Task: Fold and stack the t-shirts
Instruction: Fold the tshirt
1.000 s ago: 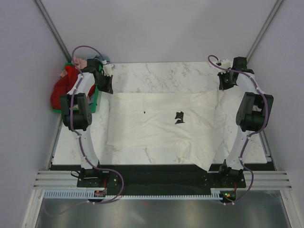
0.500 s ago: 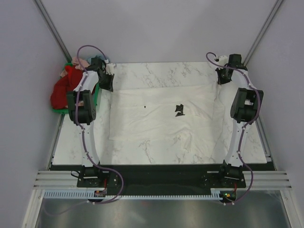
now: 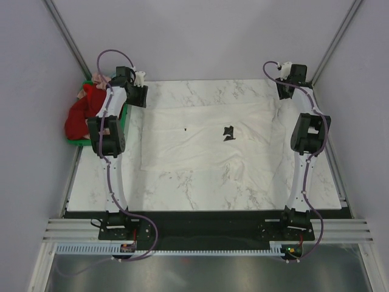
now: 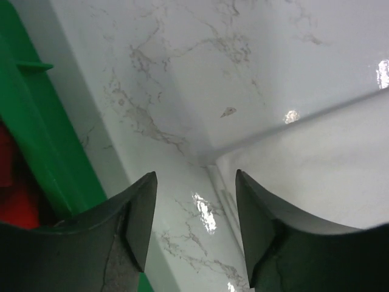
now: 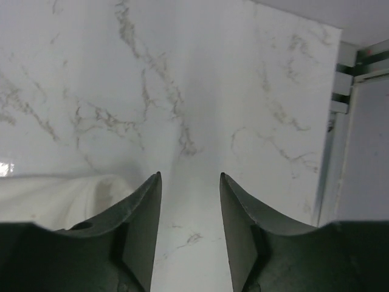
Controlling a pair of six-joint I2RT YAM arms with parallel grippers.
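A cream-white t-shirt (image 3: 200, 143) with a small black chest print (image 3: 228, 134) lies spread flat on the marble table. My left gripper (image 3: 137, 97) hovers open just off the shirt's far left corner (image 4: 304, 164). Between its fingers (image 4: 194, 179) there is only bare marble. My right gripper (image 3: 284, 92) is open at the far right corner, its jaws (image 5: 190, 176) over bare marble with the shirt's edge (image 5: 55, 198) just to the left. A red shirt (image 3: 78, 117) and a pink one (image 3: 101, 79) are heaped in the crate at far left.
A green plastic crate (image 4: 42, 134) stands right beside my left gripper, on the table's far left corner. The metal frame rail (image 5: 349, 121) runs along the table's right side. Grey walls close in the back and sides.
Both grippers have opened and let go of the shirt's far corners. Both arms stretched farther back, drawing the shirt toward the far side and flattening it.
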